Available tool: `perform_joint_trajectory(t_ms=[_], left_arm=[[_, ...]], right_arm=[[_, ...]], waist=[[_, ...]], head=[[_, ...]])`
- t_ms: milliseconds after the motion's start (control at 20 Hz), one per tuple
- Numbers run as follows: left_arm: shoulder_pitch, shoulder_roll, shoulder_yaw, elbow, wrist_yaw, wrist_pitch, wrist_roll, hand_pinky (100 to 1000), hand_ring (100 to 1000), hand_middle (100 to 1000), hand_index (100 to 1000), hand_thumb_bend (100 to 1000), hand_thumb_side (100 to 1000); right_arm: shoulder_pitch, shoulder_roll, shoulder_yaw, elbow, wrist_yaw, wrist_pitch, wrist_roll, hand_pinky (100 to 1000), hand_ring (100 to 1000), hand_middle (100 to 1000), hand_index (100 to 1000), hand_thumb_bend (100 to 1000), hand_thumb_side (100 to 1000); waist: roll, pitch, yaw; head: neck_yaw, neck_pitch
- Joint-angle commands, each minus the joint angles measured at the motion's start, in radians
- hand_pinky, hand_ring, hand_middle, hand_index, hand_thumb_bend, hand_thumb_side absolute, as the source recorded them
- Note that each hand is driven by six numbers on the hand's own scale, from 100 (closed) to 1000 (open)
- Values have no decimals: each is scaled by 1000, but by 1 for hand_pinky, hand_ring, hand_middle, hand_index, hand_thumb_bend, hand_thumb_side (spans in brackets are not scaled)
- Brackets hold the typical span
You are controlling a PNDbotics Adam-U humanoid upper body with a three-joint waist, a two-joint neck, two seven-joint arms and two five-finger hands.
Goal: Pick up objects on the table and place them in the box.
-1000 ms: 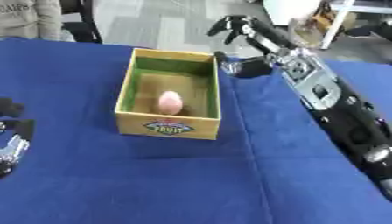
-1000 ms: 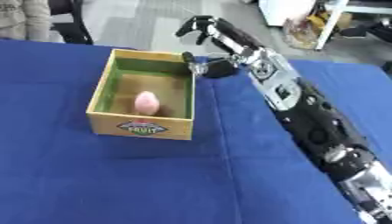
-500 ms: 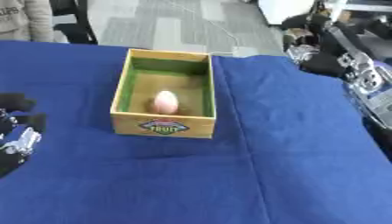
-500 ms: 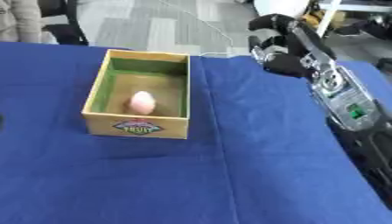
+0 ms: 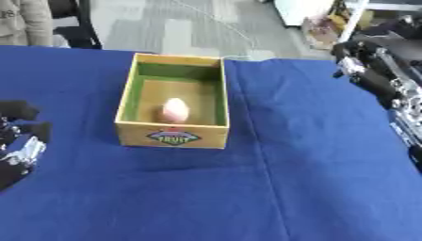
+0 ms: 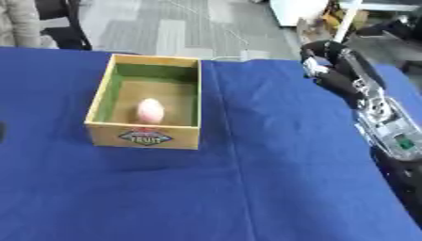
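Right hand [image 6: 323,63] has pulled back off to the right of the box [image 6: 147,136] since a second ago (fingers too blurred to tell if they're apart or curled), leaving the pink egg-shaped thing [image 6: 150,110] sitting inside, well to its left, so that drop-off looks done.

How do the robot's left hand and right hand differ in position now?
The left hand hovers at the table's near left edge; the right hand is raised at the far right. The left hand is about as far from the box as the right hand. Both hold nothing.
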Motion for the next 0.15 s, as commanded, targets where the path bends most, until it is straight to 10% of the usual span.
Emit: perform_joint_trajectory(t_ms=[50, 150], left_arm=[[-5, 15, 10, -12, 0, 0, 5, 637, 757, 532, 693, 372, 100], [-4, 14, 10, -12, 0, 1, 6, 637, 757, 532, 693, 373, 100]], right_arm=[[-4, -15, -21, 1, -8, 3, -9, 568, 870, 673, 729, 100, 457], [0, -8, -22, 5, -8, 5, -11, 568, 869, 671, 727, 100, 467]], waist=[[4, -14, -4], [4, -14, -7]], head=[[2, 9], [1, 11]])
